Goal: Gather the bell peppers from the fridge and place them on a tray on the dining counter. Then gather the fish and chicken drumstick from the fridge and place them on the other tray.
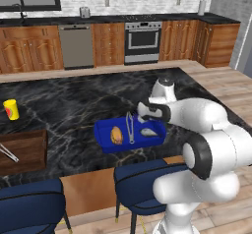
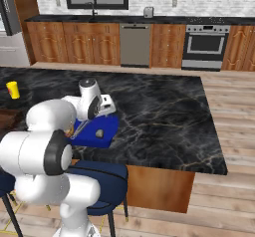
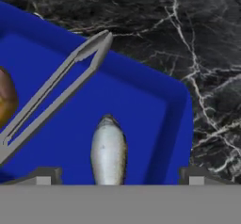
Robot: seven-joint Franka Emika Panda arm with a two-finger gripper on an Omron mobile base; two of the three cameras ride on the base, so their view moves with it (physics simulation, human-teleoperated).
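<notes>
Evidently, step in hand: the fish (image 3: pixel 108 150) is judged to have been set down in the blue tray (image 3: pixel 141 96), and a clean release and lift-off is what is called for.
Claw state: the claw (image 3: pixel 117 177) is spread wide over the tray, its two fingertips (image 3: pixel 44 176) standing well apart on either side of the fish, with nothing gripped.
Fish: it is seen lying flat on the tray floor, directly between and just ahead of the fingertips, apart from both.
Chicken drumstick (image 3: pixel 5 98): it is found in the same tray, off to the claw's left, well apart from the fish.
Tongs (image 3: pixel 56 89): these are laid slantwise across the tray, between drumstick and fish, ahead and to the left of the claw.
Tray wall: the near rim is seen just right of the claw, with the dark marble table (image 1: pixel 64 100) beyond it.
Advice for withdrawal: the claw is best raised straight up, kept open, so that the fish is not dragged.
Risk: a sideways retreat to the left could catch the tongs; one to the right could nudge the rim.
Progress: both meats are judged placed; the peppers' tray cannot be checked.
</notes>
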